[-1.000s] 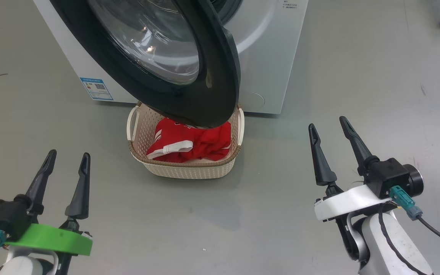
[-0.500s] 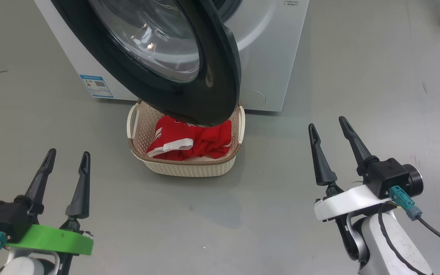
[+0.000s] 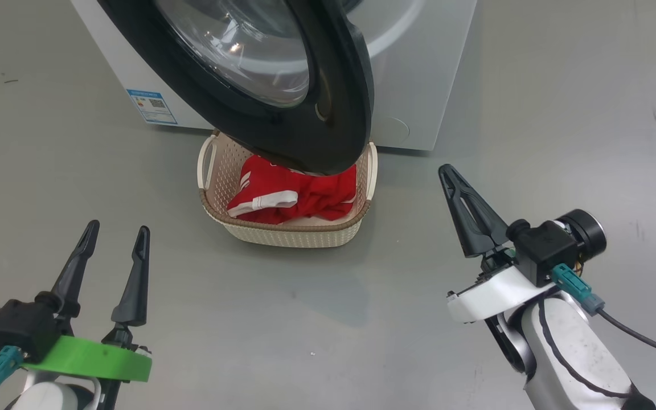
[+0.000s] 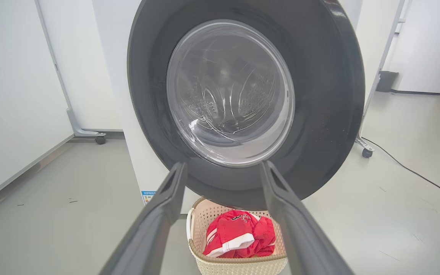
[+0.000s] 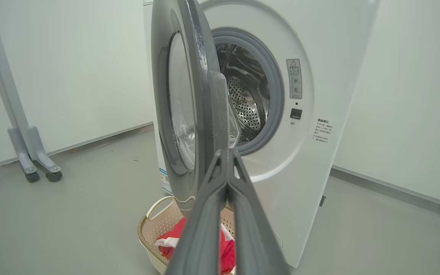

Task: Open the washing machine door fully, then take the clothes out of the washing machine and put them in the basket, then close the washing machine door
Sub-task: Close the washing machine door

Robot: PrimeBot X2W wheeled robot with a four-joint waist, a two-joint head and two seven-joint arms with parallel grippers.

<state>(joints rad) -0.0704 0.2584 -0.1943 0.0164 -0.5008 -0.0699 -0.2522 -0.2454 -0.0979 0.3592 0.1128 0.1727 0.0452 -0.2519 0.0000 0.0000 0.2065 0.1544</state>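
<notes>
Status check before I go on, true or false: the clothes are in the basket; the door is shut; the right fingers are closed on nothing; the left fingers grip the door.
1. The clothes lie in the basket. True.
2. The door is shut. False: it stands open, hanging over the basket in front of the washing machine.
3. The right gripper has its fingers closed on nothing. True.
4. The left gripper grips the door. False: its fingers are apart, empty and well short of the door.
</notes>
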